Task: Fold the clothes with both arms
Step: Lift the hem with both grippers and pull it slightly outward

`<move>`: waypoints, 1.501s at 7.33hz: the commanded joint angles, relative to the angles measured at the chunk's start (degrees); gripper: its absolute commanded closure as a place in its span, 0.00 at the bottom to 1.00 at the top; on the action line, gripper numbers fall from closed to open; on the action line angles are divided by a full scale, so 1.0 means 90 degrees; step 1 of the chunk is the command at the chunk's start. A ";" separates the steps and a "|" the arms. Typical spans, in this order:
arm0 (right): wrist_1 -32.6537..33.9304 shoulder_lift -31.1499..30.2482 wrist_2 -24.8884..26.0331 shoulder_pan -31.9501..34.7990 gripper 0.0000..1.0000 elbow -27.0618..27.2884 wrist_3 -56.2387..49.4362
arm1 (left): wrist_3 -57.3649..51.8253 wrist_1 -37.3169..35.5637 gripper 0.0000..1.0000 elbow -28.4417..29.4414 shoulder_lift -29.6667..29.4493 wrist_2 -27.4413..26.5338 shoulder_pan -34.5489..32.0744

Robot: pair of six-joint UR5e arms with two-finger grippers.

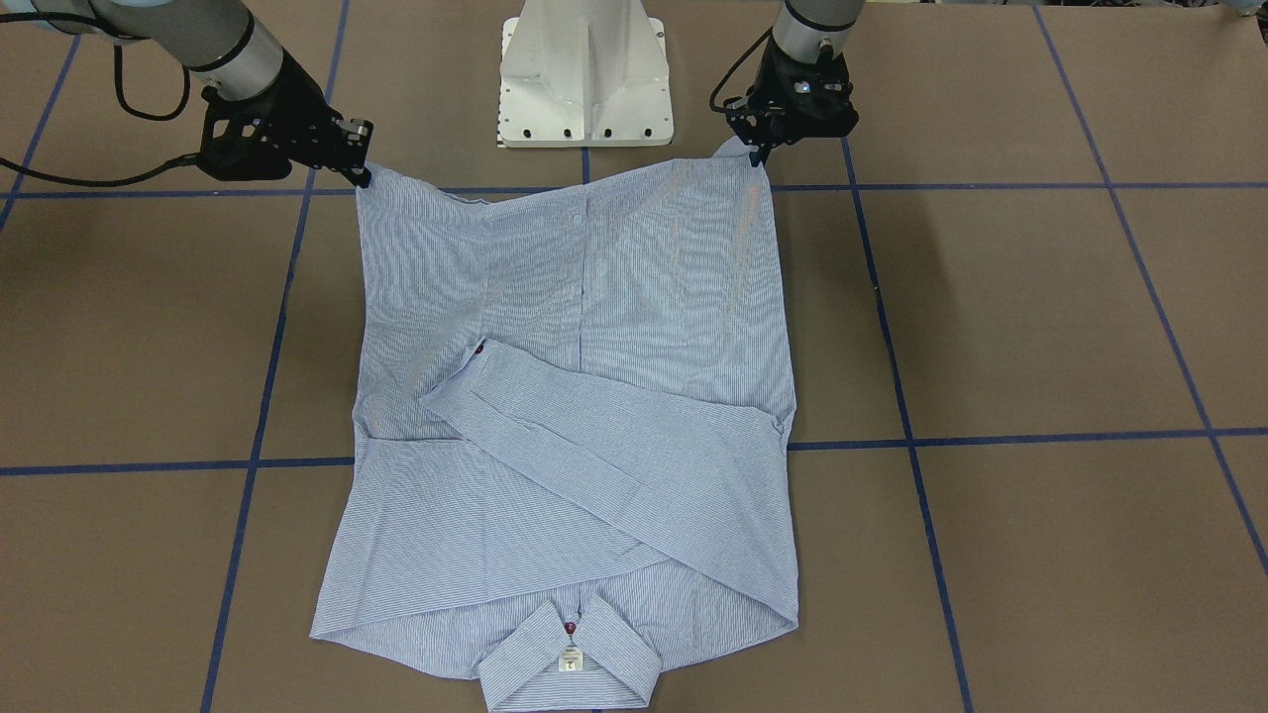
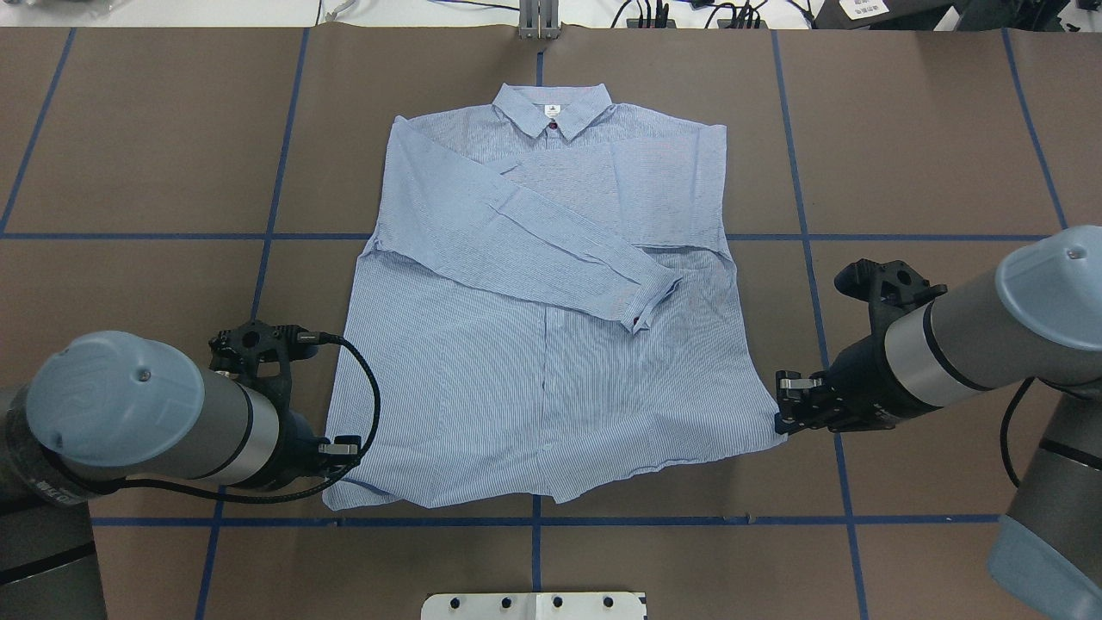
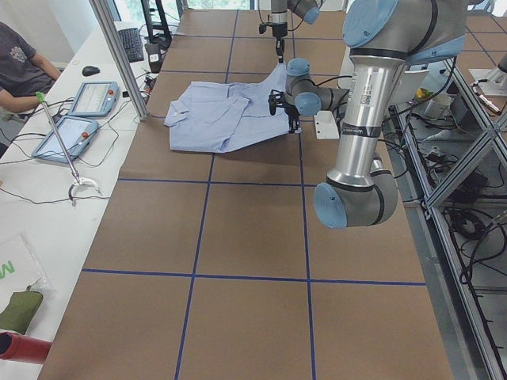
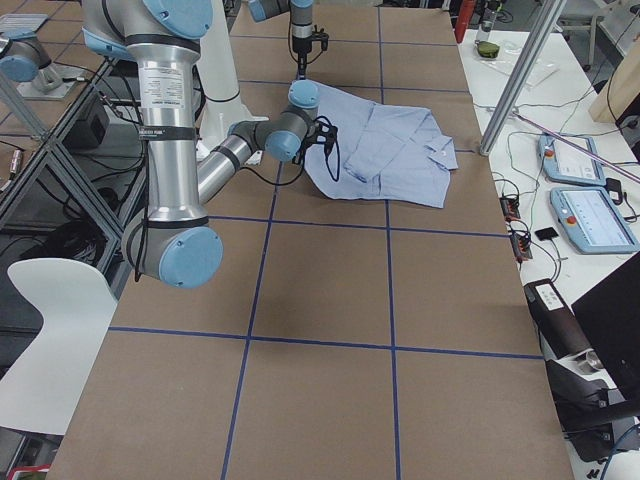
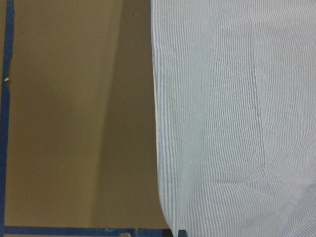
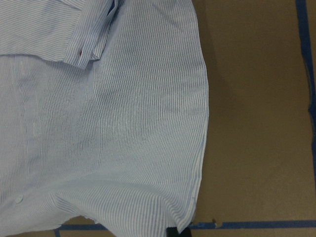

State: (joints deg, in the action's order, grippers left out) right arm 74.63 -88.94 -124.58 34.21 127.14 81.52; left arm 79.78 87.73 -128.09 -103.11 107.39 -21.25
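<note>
The light blue striped shirt (image 1: 594, 327) lies buttoned side up on the brown table, collar (image 2: 551, 108) at the far side and hem toward me. One sleeve (image 2: 551, 250) is folded slantwise across the chest. My left gripper (image 1: 759, 154) is shut on one hem corner, which is pulled up slightly. At the opposite hem corner my right gripper (image 1: 365, 174) is likewise shut on the cloth. In the overhead view the left gripper (image 2: 337, 461) and right gripper (image 2: 779, 422) flank the hem. Both wrist views show striped fabric (image 5: 237, 123) (image 6: 123, 138) reaching the bottom edge.
The white pedestal base (image 1: 584, 79) stands just behind the hem. Blue tape lines (image 2: 534, 521) grid the brown table. A side table with tablets (image 3: 79, 111) and a seated person (image 3: 20, 67) lies beyond the collar end, past a metal post (image 3: 119, 55).
</note>
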 commanded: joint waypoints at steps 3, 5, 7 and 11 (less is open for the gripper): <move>-0.0001 -0.0420 -0.0531 0.0027 1.00 0.0492 0.0004 | 0.0217 -0.0585 1.00 -0.0521 -0.0008 0.0429 0.0299; -0.0001 -0.0460 -0.0640 0.0017 1.00 0.0522 -0.0005 | 0.0217 -0.0792 1.00 -0.0718 -0.0028 0.0606 0.0397; -0.0001 -0.0499 -0.0921 0.0026 1.00 0.0580 0.0004 | 0.0256 -0.0792 1.00 -0.0748 -0.0028 0.0645 0.0563; -0.0001 -0.0646 -0.1118 0.0007 1.00 0.0756 0.0004 | 0.0579 -0.0812 1.00 -0.0924 -0.0037 0.0655 0.0827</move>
State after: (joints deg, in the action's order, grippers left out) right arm 74.62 -94.86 -134.37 34.41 133.86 81.49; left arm 84.61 80.45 -136.24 -103.39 113.27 -14.16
